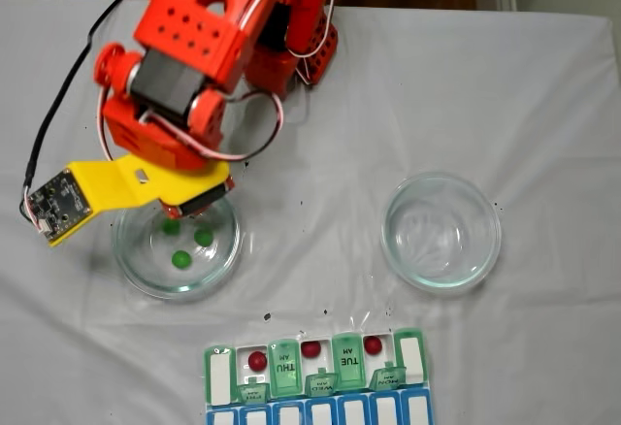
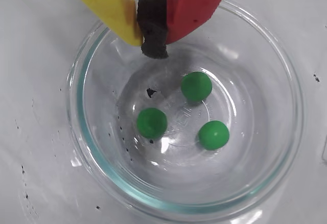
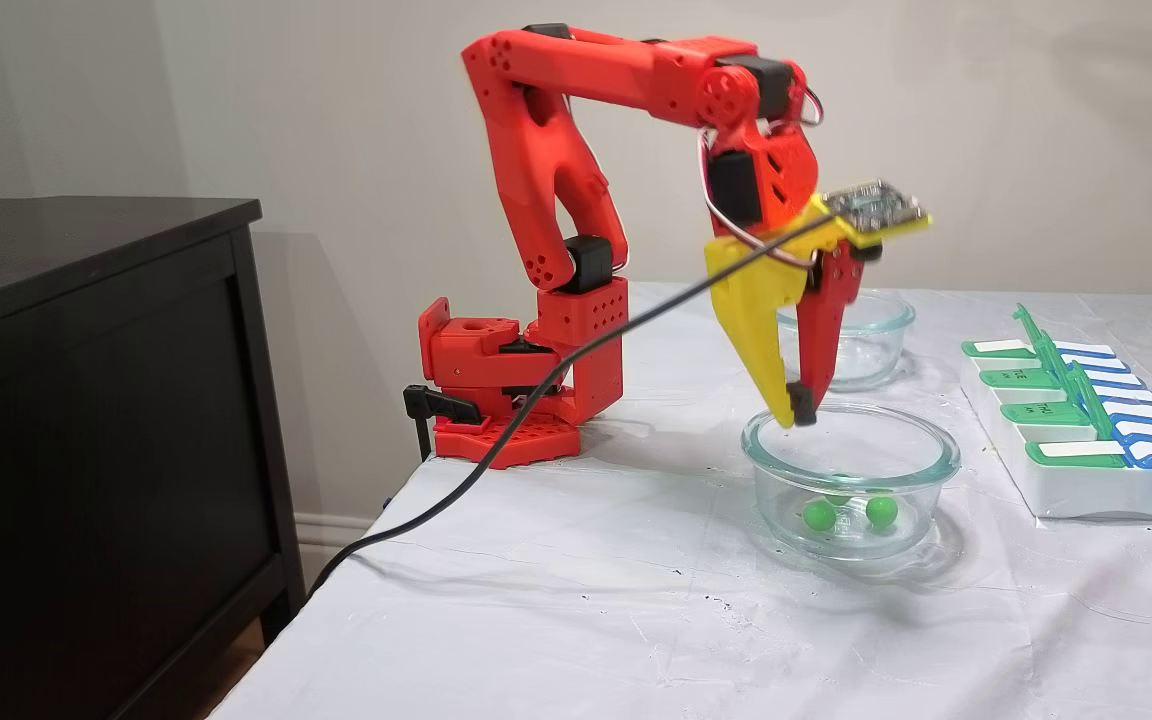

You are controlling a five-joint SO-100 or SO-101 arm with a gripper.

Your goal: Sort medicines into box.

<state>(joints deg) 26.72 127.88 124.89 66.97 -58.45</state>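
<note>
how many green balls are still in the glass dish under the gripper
3, all loose on the dish floor below the shut gripper: one upper right, one left, one lower right.

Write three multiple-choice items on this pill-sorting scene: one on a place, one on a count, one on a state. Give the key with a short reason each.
1. Where are the green balls?
A. In the glass dish under the gripper
B. In the pill organiser
C. Loose on the cloth

2. How many red balls lie in the pill organiser?
A. One
B. Three
C. Five

3. How is the gripper?
A. Wide open
B. Shut on a green ball
C. Shut, holding nothing, above the dish

Key: 1 A, the wrist view shows all three inside the dish. 2 B, three open compartments hold one each. 3 C, the fingertips meet on the black pad with no ball between.
</note>
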